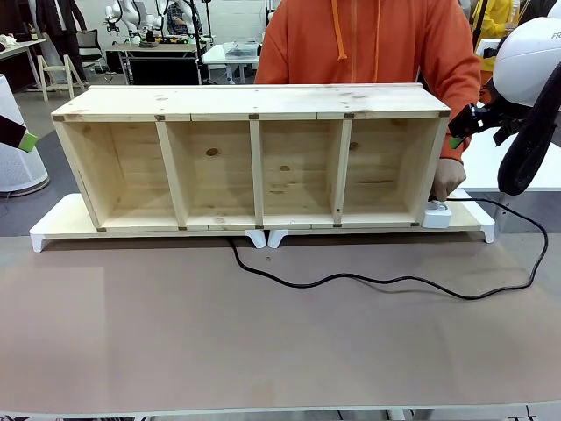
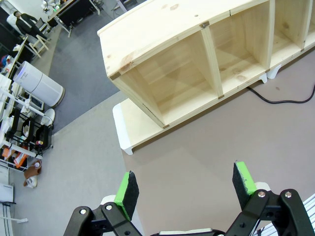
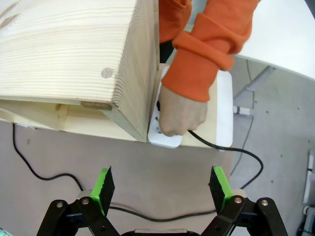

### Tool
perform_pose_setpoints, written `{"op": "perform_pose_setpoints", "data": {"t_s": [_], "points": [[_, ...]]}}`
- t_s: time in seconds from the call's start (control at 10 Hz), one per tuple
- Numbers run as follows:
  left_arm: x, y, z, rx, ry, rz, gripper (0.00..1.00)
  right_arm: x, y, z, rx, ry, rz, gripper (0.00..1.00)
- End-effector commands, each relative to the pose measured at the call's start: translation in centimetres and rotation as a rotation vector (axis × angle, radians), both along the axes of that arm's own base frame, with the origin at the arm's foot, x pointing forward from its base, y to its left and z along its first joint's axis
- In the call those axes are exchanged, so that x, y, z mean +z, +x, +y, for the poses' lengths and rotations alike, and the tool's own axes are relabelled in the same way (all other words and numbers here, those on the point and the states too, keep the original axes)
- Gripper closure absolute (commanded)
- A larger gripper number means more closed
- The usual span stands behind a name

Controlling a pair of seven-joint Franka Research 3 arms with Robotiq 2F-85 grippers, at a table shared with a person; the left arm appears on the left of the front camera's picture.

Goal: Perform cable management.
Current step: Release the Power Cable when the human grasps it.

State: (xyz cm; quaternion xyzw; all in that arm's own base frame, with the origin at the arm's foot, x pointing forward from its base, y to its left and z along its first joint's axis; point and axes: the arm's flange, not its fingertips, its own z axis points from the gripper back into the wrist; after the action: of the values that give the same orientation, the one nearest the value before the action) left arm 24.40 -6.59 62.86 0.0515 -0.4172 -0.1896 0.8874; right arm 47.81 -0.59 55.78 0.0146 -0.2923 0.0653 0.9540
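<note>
- Currently waiting while the person's hand (image 3: 183, 114), in an orange sleeve, is pressing the chunky black plug into the white plastic power strip (image 3: 165, 137) at the right end of the white board (image 1: 61, 224) under the shelf.
- Keeping the right gripper (image 3: 162, 189) spread wide with nothing between its green pads, hovering above the strip; likewise the left gripper (image 2: 186, 189), released and empty, hanging over the brown table (image 1: 263, 351) off the left end of the long, open-fronted pale pine shelf (image 1: 254, 162).
- Tracing the long thin black cable (image 1: 368, 281): running from the strip out past the board's right corner, looping back along the table near its right edge, then snaking leftward in front of the shelf and disappearing into the gap under the board's middle.
- Judging the best approach: holding clear until the hand is withdrawing, then pinching the slack on a straight stretch lying flat on the table, lowering squarely, and avoiding tugging against the plugged end.
- Noting the hidden parts: plug and sockets covered by the hand, so seating being impossible to confirm; cable's far end vanishing beneath the board; strip mostly tucked behind the shelf's side panel in the front view.
</note>
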Motion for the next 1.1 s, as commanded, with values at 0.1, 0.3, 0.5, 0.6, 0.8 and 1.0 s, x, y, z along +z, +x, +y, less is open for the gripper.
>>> {"op": "perform_pose_setpoints", "data": {"t_s": [0.1,0.3,0.5,0.6,0.8,1.0], "points": [[0.08,-0.02,0.01,0.002,0.001,-0.005,0.0,-0.06,-0.01,0.03,-0.009,0.007,0.005,0.0],[0.08,-0.02,0.01,0.002,0.001,-0.005,0.0,-0.06,-0.01,0.03,-0.009,0.007,0.005,0.0],[0.08,-0.02,0.01,0.002,0.001,-0.005,0.0,-0.06,-0.01,0.03,-0.009,0.007,0.005,0.0],[0.08,-0.02,0.01,0.002,0.001,-0.005,0.0,-0.06,-0.01,0.03,-0.009,0.007,0.005,0.0],[0.08,-0.02,0.01,0.002,0.001,-0.005,0.0,-0.06,-0.01,0.03,-0.009,0.007,0.005,0.0],[0.08,-0.02,0.01,0.002,0.001,-0.005,0.0,-0.06,-0.01,0.03,-0.009,0.007,0.005,0.0]]}}
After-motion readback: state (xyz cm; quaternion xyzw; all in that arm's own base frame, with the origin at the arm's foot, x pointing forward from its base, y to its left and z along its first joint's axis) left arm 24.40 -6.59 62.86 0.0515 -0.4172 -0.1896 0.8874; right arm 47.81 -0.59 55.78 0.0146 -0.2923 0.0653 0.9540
